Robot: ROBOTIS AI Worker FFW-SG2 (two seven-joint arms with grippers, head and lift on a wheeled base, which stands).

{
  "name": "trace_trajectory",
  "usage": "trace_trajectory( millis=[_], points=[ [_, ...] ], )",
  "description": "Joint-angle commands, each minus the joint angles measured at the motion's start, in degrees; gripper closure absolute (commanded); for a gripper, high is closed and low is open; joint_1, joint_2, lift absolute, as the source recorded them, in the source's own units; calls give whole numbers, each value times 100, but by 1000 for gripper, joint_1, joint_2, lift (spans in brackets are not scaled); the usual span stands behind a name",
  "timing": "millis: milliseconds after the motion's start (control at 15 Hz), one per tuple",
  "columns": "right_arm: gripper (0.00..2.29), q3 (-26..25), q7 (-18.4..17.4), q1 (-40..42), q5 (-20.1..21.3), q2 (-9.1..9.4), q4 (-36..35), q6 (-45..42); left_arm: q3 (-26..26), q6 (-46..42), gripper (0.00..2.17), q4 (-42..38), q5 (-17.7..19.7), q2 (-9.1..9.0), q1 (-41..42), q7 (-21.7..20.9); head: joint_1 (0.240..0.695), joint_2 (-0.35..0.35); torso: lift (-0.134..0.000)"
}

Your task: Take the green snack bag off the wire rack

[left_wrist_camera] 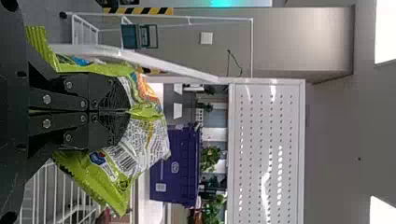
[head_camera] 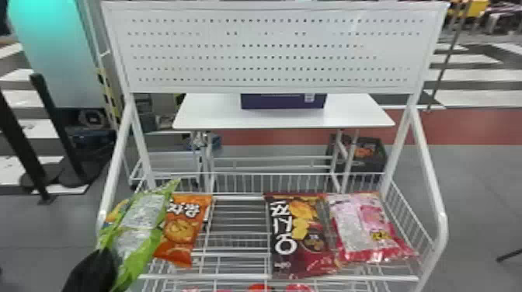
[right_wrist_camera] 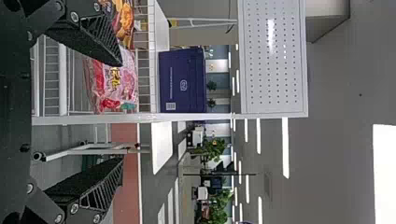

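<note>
Green plastic snack bag (head_camera: 138,229) clamped in the left black pincer (head_camera: 96,268)
It tilts at the white wire rack's (head_camera: 217,277) left side; right black pincer (right_wrist_camera: 122,112) has fingers apart

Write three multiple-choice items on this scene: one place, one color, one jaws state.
1. Where is the orange bag?
A) On the floor
B) Right of the pink bag
C) Left of the dark red bag

2. What color is the box beyond the rack?
A) Purple-blue
B) Yellow
C) White

3. How do the left jaws stand?
A) Wide open
B) Closed on the green bag
C) Closed on the pink bag

1 C: the head view shows it on the rack's left.
2 A: its side is dark purple-blue.
3 B: the left wrist view shows them pinching green packaging.
</note>
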Motion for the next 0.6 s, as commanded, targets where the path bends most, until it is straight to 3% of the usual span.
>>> trace_trajectory(
  millis=[0,533],
  points=[
    [174,-5,0,-3,2,0,0,0,326,-575,1531,-8,90,-4,491,-61,499,0,0],
    [174,4,0,-12,2,0,-8,0,687,-1524,1531,106,90,-39,1203,-167,499,0,0]
  ],
)
